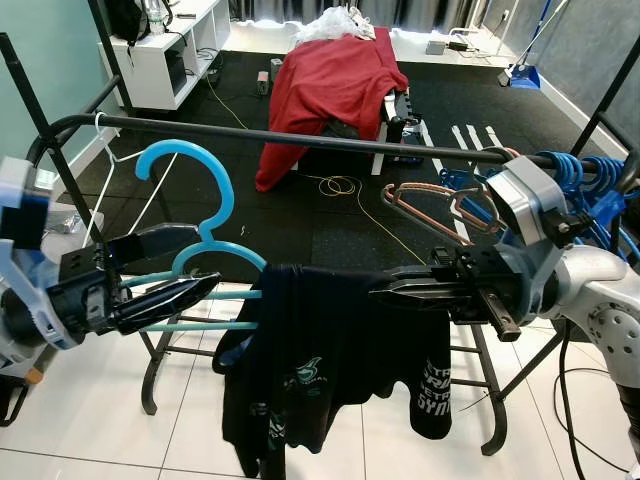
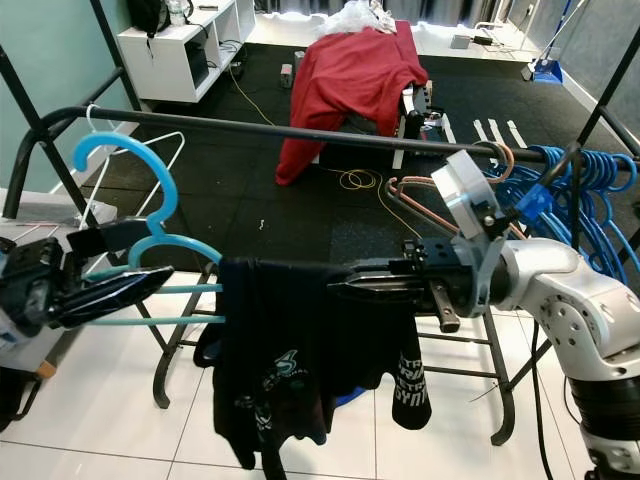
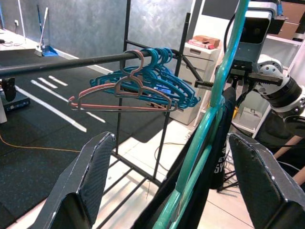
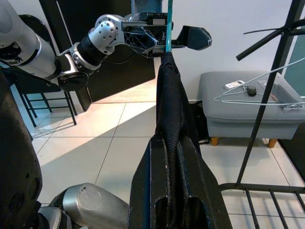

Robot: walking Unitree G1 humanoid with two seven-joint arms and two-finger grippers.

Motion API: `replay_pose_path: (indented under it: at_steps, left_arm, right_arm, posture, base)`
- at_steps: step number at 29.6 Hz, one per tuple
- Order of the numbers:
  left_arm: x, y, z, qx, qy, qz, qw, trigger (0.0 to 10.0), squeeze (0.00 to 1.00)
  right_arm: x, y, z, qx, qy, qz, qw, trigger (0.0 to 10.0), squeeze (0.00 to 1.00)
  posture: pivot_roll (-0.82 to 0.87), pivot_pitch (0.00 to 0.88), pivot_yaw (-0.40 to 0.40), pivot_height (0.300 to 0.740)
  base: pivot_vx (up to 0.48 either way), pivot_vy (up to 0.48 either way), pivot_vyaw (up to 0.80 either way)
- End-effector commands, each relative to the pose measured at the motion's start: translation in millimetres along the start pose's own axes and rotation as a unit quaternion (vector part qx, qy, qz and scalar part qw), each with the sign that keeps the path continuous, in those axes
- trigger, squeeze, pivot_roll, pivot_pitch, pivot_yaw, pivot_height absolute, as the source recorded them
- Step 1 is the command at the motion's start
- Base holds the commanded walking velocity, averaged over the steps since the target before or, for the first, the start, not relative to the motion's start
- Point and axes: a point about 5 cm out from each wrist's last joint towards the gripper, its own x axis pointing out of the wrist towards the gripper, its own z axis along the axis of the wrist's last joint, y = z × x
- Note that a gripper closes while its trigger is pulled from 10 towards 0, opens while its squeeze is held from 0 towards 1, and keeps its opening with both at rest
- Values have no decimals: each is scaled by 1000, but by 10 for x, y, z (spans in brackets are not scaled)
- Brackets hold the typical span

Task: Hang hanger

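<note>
A light blue hanger [image 1: 205, 205] carries a black T-shirt [image 1: 320, 350] with printed lettering, held just in front of and below the black clothes rail [image 1: 300, 135]. My left gripper [image 1: 208, 258] is open; its two black fingers [image 3: 90, 181] straddle the hanger's left arm [image 3: 205, 143] without clearly touching it. My right gripper [image 1: 378, 292] comes in from the right and is shut on the shirt's fabric [image 4: 171, 143] at the hanger's right end. The hook points up, level with the rail but not over it.
Several blue hangers [image 1: 580, 175] and pink ones [image 1: 430, 200] hang at the rail's right end, a white wire hanger [image 1: 110, 160] at its left. Behind stand a bench under red cloth [image 1: 335, 80] and a white shelf [image 1: 160, 50]. A grey ottoman [image 4: 238, 95] holds another wire hanger.
</note>
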Motion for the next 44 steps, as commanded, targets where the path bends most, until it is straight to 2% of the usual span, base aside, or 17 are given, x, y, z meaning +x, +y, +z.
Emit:
replay_pose_path:
  at_steps: [1, 2, 3, 17, 24, 27, 28, 30, 31, 34, 35, 37, 39, 41, 42, 43, 44]
  left_arm:
    - [-6, -17, -15, -10, 1, -9, 1000, 9529, 0]
    - [-6, -17, -15, -10, 1, -9, 1000, 9529, 0]
    - [6, -29, -22, -16, -2, -15, 1000, 0, 0]
    - [24, -108, -23, -32, -7, -52, 998, 0, 0]
    - [96, -145, -71, -41, -11, -63, 997, 0, 0]
    - [131, -158, -90, -46, -19, -64, 997, 0, 0]
    - [170, -168, -108, -50, -30, -65, 996, 0, 0]
    - [170, -168, -108, -50, -30, -65, 996, 0, 0]
    - [240, -174, -128, -57, -55, -61, 995, 0, 0]
    - [310, -175, -143, -62, -79, -56, 993, 0, 0]
    - [372, -171, -152, -70, -107, -51, 990, 0, 0]
    - [372, -171, -152, -70, -107, -51, 990, 0, 0]
    - [460, -170, -189, -91, -146, -45, 984, 0, 0]
    - [460, -170, -189, -91, -146, -45, 984, 0, 0]
    - [483, -167, -212, -99, -157, -41, 982, 0, 0]
    - [479, -127, -218, -101, -169, -24, 980, 0, 0]
    - [479, -127, -218, -101, -169, -24, 980, 0, 0]
  right_arm:
    - [7, 39, 97, -19, -9, 12, 1000, 0, 0]
    - [7, 39, 97, -19, -9, 12, 1000, 0, 0]
    - [9, 40, 100, -19, -10, 12, 1000, 0, 0]
    - [9, 15, 104, -27, -7, 3, 1000, 0, 0]
    - [18, -100, 122, -53, -5, -32, 998, 0, 0]
    - [18, -124, 137, -59, -8, -41, 997, 314, 0]
    - [15, -170, 157, -62, -12, -60, 996, 4431, 0]
    - [15, -170, 157, -62, -12, -60, 996, 4431, 0]
    - [6, -218, 194, -63, -23, -78, 995, 10000, 1000]
    - [-6, -264, 235, -68, -35, -96, 992, 10000, 1000]
    - [-22, -313, 283, -74, -50, -114, 990, 10000, 1000]
    - [-22, -313, 283, -74, -50, -114, 990, 10000, 1000]
    - [-84, -397, 415, -90, -94, -152, 980, 10000, 1000]
    - [-84, -397, 415, -90, -94, -152, 980, 10000, 1000]
    - [-137, -438, 514, -98, -130, -175, 971, 10000, 1000]
    - [-228, -488, 656, -112, -177, -214, 954, 10000, 1000]
    - [-228, -488, 656, -112, -177, -214, 954, 10000, 1000]
  posture:
    - [-19, 46, -20, 740]
    - [-19, 46, -20, 740]
    - [-19, 46, -20, 740]
    - [-21, 45, -20, 740]
    - [-17, 42, -22, 740]
    - [-17, 41, -24, 740]
    - [-17, 41, -24, 740]
    - [-17, 41, -24, 740]
    - [-19, 38, -26, 740]
    - [-22, 37, -26, 740]
    - [-22, 37, -26, 740]
    - [-22, 37, -26, 740]
    - [-24, 30, -33, 740]
    - [-24, 30, -33, 740]
    - [-23, 27, -33, 740]
    - [-20, 26, -34, 740]
    - [-20, 26, -34, 740]
  base:
    - [0, 0, 0]
    - [0, 0, 0]
    - [0, 0, 0]
    - [0, 0, 0]
    - [0, 0, 0]
    - [0, 0, 0]
    - [0, 0, 0]
    - [0, 0, 0]
    - [0, 0, 0]
    - [0, 0, 0]
    - [0, 0, 0]
    - [0, 0, 0]
    - [0, 0, 0]
    - [0, 0, 0]
    - [0, 0, 0]
    - [0, 0, 0]
    - [0, 0, 0]
